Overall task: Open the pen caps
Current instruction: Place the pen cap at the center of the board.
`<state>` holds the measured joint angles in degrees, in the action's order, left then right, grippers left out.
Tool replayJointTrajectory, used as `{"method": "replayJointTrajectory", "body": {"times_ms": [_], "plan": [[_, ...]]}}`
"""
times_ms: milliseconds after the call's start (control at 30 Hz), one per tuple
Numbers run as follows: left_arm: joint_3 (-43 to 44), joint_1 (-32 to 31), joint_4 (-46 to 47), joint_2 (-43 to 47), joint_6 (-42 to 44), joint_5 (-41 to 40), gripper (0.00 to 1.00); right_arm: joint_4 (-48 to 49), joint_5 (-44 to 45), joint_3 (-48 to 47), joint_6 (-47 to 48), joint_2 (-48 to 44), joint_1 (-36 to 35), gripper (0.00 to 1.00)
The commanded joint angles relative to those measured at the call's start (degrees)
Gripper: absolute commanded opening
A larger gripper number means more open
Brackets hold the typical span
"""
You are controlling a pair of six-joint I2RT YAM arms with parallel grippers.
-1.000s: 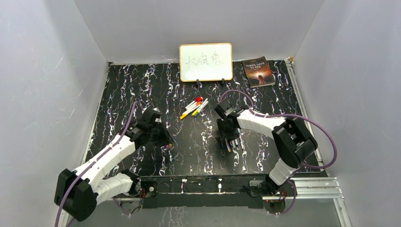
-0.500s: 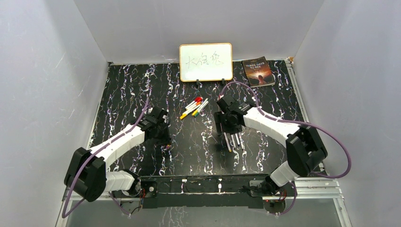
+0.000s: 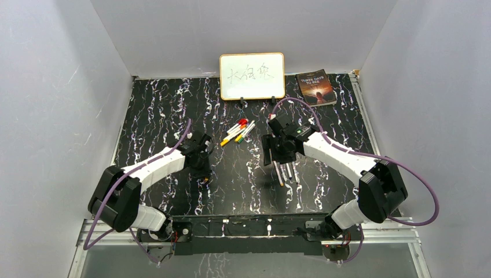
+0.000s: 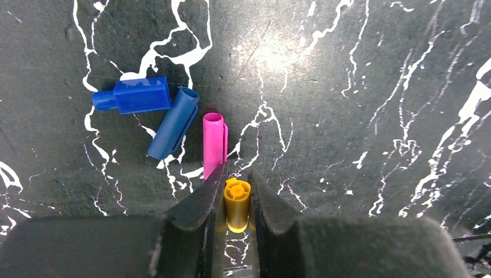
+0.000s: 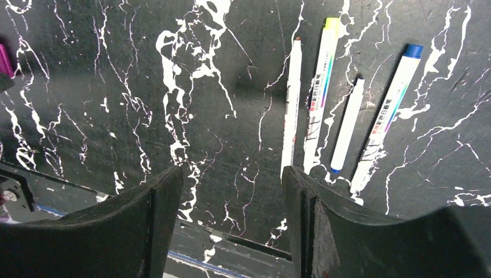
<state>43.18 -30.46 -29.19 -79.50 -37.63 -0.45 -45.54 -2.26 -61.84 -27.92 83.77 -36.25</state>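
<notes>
Left wrist view: left gripper (image 4: 237, 174) is closed on a yellow cap (image 4: 237, 200), beside a pink cap (image 4: 213, 143) and 2 blue caps (image 4: 173, 123). Right gripper (image 5: 231, 174) is seen wide open and empty, near 4 uncapped pens (image 5: 322, 95). Risk: once released, the cap could roll or knock the pink one. No containers are seen.

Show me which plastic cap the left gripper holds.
The stubby yellow cap, held in the left gripper; the pink cap and both blue caps lie loose.
</notes>
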Motion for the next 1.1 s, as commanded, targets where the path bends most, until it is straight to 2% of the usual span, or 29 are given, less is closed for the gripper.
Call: {"method": "replayJointTrajectory", "body": {"times_ms": [0,333,667,833,1067], "plan": [[1.94,-1.47,-0.97,-1.88,0.39,-2.64,0.07,0.6,-1.18,-1.69,-1.03,-2.69,0.0,0.62],[2.29,-2.24,-4.07,-4.27,0.08,-6.53,0.16,1.24,-2.16,-0.47,-1.52,-3.51,-0.04,0.62],[1.3,-2.26,-2.05,-5.93,-0.27,-4.97,0.29,1.68,-3.14,0.77,-1.78,-4.52,-0.13,0.62],[2.37,-2.29,-3.67,-4.8,-0.4,-5.3,0.33,2.01,-3.56,1.69,-1.96,-5.05,-0.17,0.63],[5.02,-2.27,-7.26,0.15,-0.75,-5.27,0.46,2.45,-4.53,2.21,-1.88,-5.48,-0.31,0.67]]}}
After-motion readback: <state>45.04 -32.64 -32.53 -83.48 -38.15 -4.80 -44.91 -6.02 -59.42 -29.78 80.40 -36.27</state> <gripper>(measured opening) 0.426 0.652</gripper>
